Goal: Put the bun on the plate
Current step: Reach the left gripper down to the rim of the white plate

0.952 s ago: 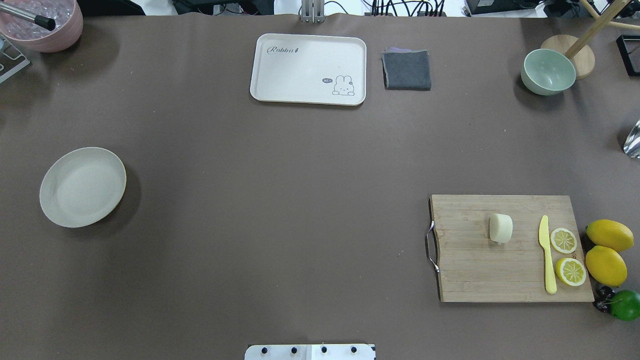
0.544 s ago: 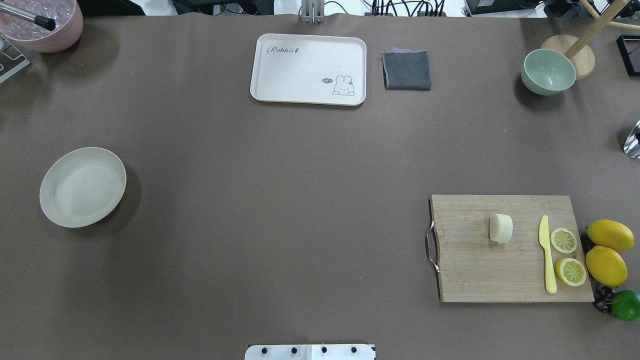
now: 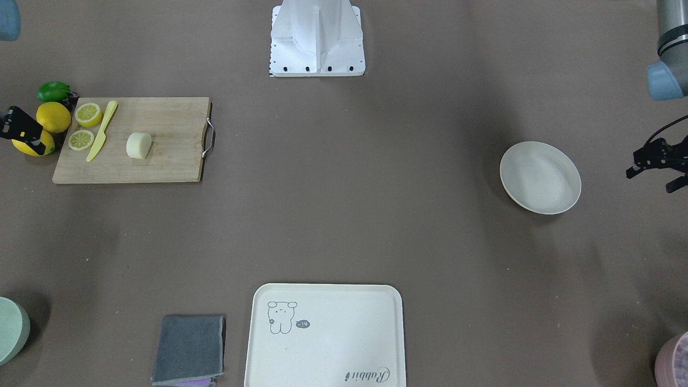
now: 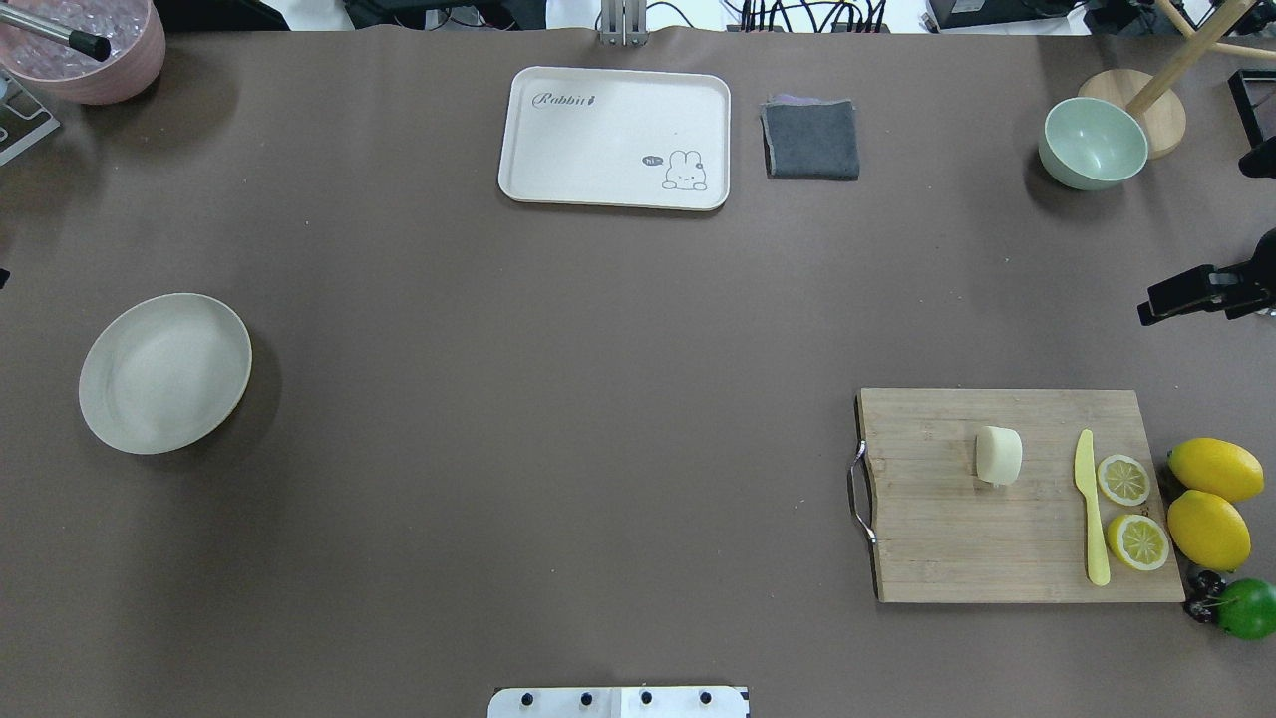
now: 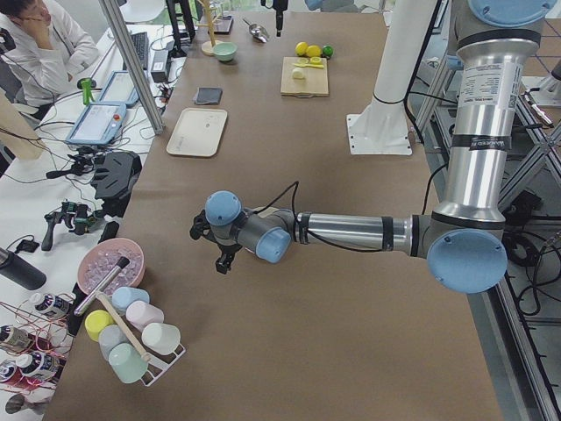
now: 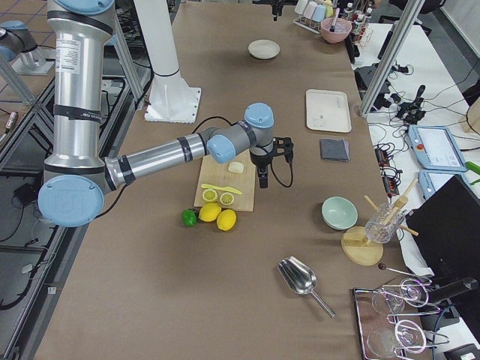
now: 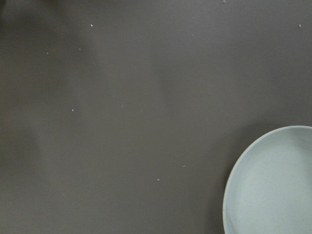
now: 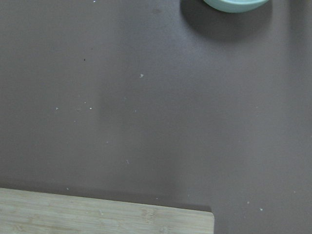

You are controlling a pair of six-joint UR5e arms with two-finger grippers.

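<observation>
Bun (image 4: 999, 456) sits on the cutting board (image 4: 947, 538), roughly mid-board, flat end facing the board's metal handle (image 4: 859, 494), on the robot's right side of the worktop (image 4: 558, 399). Yellow knife (image 4: 1092, 509) lies beside it on the side away from the handle, then two lemon slices (image 4: 1123, 479). Two lemons (image 4: 1214, 469) and a lime (image 4: 1248, 608) lie just off that end of the board. Right gripper (image 6: 262, 180) points down over bare worktop just past the board's far edge, near the corner on the knife side, between the board and the green bowl (image 4: 1093, 143). The right wrist view shows only that board corner at the bottom and the bowl's rim at the top. Gripper and bun are apart: the bun lies nearer the robot and further toward the handle than the gripper. The right gripper is spread. Plate (image 4: 164, 373) is on the robot's left side of the worktop, well apart from the bun. Left gripper (image 5: 210, 248) hangs near the plate on its outer side, fingers spread. The left wrist view catches the plate's rim in its lower right corner. Cartoon-print tray (image 4: 614, 138) and folded grey cloth (image 4: 810, 140) lie side by side at the far edge.
</observation>
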